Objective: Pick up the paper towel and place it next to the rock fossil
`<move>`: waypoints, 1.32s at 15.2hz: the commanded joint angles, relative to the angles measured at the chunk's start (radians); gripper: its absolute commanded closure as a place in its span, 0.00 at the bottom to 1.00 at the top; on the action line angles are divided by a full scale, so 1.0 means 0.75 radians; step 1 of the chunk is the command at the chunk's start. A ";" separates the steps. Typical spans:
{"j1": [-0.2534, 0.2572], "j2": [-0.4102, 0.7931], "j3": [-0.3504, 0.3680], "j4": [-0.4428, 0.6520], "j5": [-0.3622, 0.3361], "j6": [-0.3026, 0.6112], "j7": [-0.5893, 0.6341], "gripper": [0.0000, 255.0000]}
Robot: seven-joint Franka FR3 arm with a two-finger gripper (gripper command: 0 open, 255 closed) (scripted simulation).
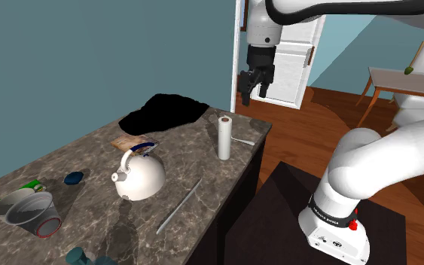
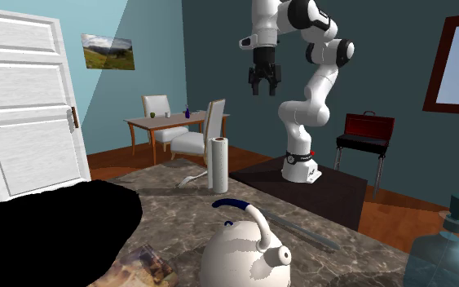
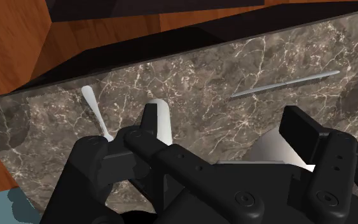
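Observation:
The paper towel (image 1: 224,137) is a white roll standing upright near the counter's edge, on the shoulder view's right (image 2: 218,164). My gripper (image 1: 252,86) hangs open high above the counter, up and to the right of the roll in the shoulder view (image 2: 263,86). Through the wrist view the roll (image 3: 161,121) shows far below, just beside one finger (image 3: 147,118), and nothing is between the fingers. The rock fossil (image 1: 129,142) is a brown mottled lump lying behind the white kettle (image 1: 138,175), next to a black area (image 1: 161,113); it also appears at the second exterior view's bottom (image 2: 144,266).
On the marble counter (image 1: 89,154) a fork (image 1: 242,141) lies beside the roll and a long grey knife (image 1: 180,205) lies near the front edge. A bowl (image 1: 33,214), a small blue dish (image 1: 73,178) and a blue bottle (image 2: 443,253) stand at the near left end.

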 commanded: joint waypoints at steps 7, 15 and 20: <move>-0.031 0.237 -0.039 -0.008 -0.025 0.228 -0.049 0.00; -0.064 0.606 -0.088 0.082 -0.040 0.486 -0.108 0.00; -0.078 0.812 -0.112 0.173 -0.037 0.589 -0.139 0.00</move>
